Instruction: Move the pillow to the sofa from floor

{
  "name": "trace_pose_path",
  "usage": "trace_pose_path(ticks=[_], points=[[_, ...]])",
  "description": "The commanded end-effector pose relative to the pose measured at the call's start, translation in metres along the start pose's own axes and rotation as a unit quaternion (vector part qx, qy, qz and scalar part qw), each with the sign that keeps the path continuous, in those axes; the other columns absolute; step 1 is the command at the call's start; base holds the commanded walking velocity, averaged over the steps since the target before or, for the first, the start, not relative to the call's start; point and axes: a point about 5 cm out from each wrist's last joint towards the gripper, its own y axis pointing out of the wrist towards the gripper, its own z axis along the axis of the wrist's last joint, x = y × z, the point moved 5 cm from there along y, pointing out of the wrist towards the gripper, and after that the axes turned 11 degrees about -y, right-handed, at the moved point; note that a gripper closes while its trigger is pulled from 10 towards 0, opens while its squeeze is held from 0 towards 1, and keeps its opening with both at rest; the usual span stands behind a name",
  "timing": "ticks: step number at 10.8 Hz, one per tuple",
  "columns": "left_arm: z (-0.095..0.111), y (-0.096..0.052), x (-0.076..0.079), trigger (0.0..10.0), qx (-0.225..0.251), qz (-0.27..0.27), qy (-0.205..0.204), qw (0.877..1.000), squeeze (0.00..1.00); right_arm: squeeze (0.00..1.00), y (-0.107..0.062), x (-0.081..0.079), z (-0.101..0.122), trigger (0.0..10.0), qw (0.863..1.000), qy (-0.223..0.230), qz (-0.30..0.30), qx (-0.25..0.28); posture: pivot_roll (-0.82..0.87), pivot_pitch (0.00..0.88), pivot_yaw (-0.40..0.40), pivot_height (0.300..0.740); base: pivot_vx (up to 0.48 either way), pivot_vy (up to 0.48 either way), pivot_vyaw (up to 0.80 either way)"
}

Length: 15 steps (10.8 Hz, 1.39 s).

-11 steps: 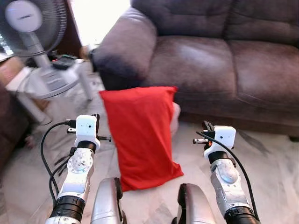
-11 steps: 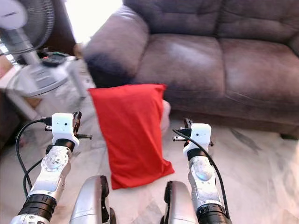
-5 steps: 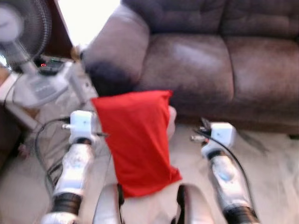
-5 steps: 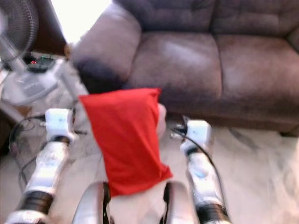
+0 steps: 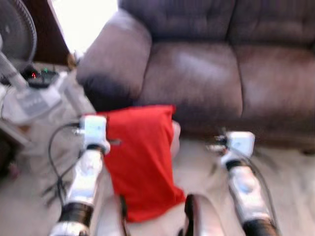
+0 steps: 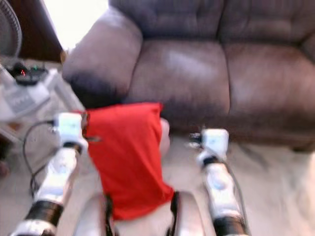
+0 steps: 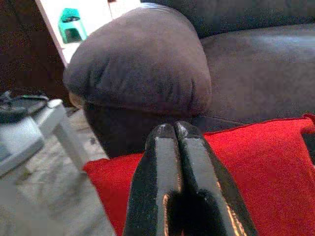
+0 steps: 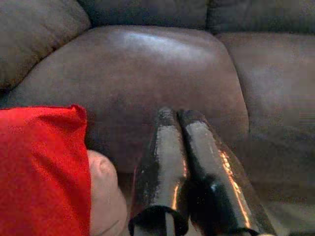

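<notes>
Red pillow (image 5: 140, 157) prob. against sofa (image 5: 206, 73)

No readable text, label, brand or number anywhere in these blurred views.

Both eye views are smeared by motion blur — edges run soft. Daylight burns white at the upper left. The sofa (image 8: 162, 44) seat carries a pale sheen — wrist views sharper.

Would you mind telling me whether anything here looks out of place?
Yes: the red pillow stands on the floor, leaning against the sofa front below its armrest, rather than on the seat.
</notes>
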Motion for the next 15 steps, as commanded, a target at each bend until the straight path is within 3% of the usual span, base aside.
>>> trace_pose_path(ticks=[1, 4, 7, 9, 12, 15], points=[[-0.004, -0.004, -0.013, 10.0, -0.008, 0.016, 0.006, 1.000, 0.00, 0.00, 0.000, -0.014, 0.004, 10.0, 1.000, 0.000, 0.017, 0.008, 0.07, 0.136, -0.011, 0.577, 0.266, 0.000, 0.80], [-0.003, -0.002, -0.012, 10.0, -0.005, 0.015, 0.006, 1.000, 0.00, 0.00, 0.001, -0.011, 0.001, 10.0, 1.000, 0.014, 0.012, -0.002, 0.07, 0.133, -0.008, 0.577, 0.000, 0.000, 0.00], [0.001, 0.000, -0.015, 10.0, -0.004, 0.017, 0.009, 1.000, 0.00, 0.00, 0.002, -0.027, 0.000, 10.0, 0.998, 0.030, 0.055, -0.012, 0.07, 0.143, -0.002, 0.577, 0.000, 0.000, 0.00], [-0.001, 0.004, -0.010, 10.0, -0.014, 0.006, -0.005, 1.000, 0.00, 0.00, 0.010, -0.023, 0.000, 10.0, 0.998, 0.028, 0.046, -0.029, 0.07, 0.157, -0.002, 0.577, 0.000, 0.000, 0.00], [-0.008, 0.010, -0.015, 10.0, -0.039, 0.025, -0.044, 0.998, 0.00, 0.00, 0.019, -0.020, 0.004, 10.0, 0.997, 0.042, 0.047, -0.040, 0.06, 0.182, -0.006, 0.577, 0.000, 0.000, 0.00], [0.015, 0.028, -0.014, 10.0, -0.010, 0.028, -0.061, 0.998, 0.00, 0.00, 0.045, -0.028, 0.020, 10.0, 0.996, 0.031, 0.068, -0.056, 0.07, 0.234, -0.011, 0.577, 0.000, 0.000, 0.00]])
